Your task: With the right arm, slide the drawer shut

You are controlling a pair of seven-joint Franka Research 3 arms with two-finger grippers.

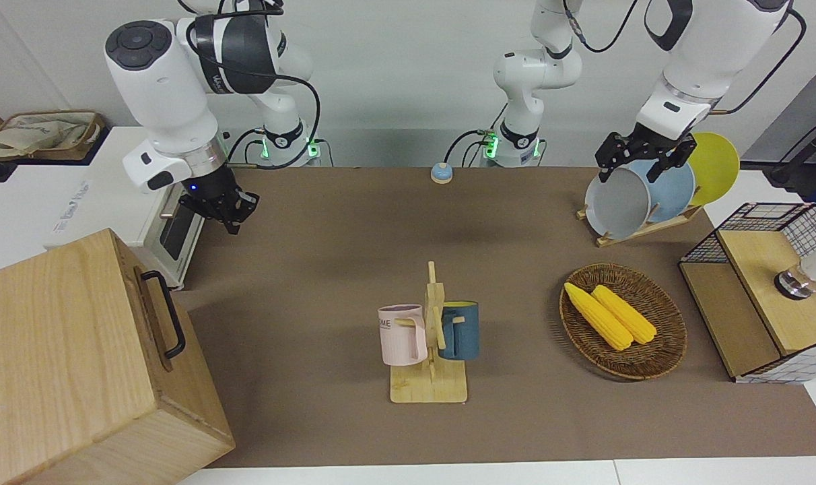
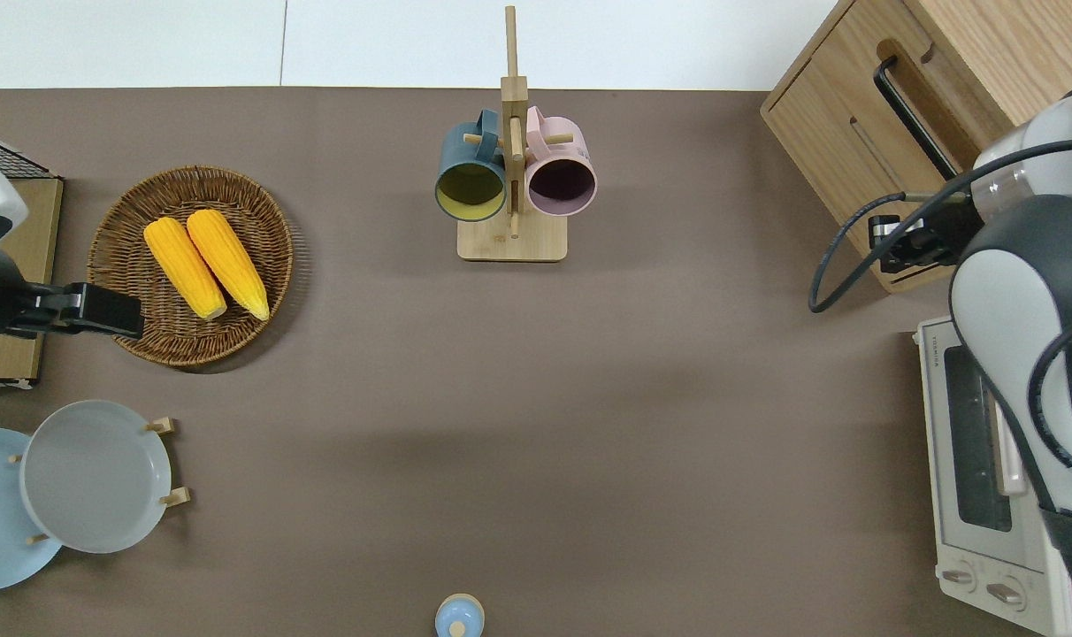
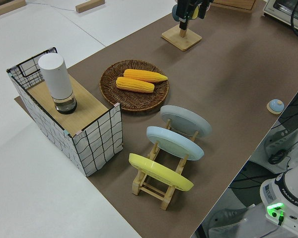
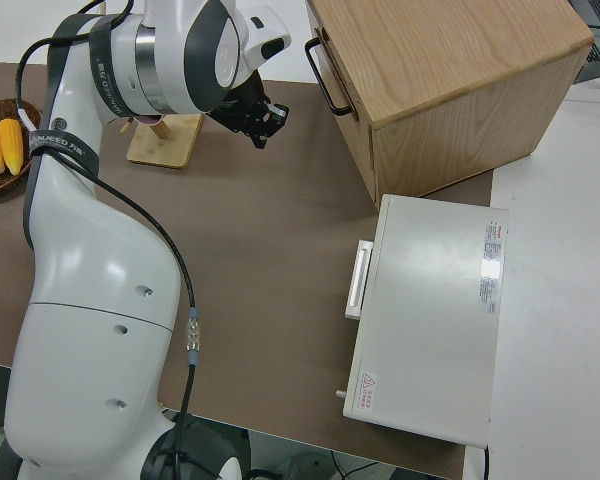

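Drawer (image 1: 153,315) sits in big wood box (image 1: 71,364) at right arm's end of tabletop (image 1: 354,269), barely proud. Rigid wood, prob slides easily; push flat front beside black handle (image 1: 165,311). Right tool (image 1: 227,210) airborne, empty, fingers shut. Left arm parked.

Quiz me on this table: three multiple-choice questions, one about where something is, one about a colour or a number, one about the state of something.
1. Where do the corn cobs lie?
A. in the wicker basket
B. on the toaster oven
C. on the plate rack

2. How many mugs hang on the wooden mug stand?
A. one
B. two
C. four

3. What does the right gripper hold?
A. a mug
B. the drawer handle
C. nothing

Answers: 1 A, both cobs rest inside the basket. 2 B, a pink mug and a dark blue mug hang there. 3 C, it hangs free in the air, apart from the drawer handle.
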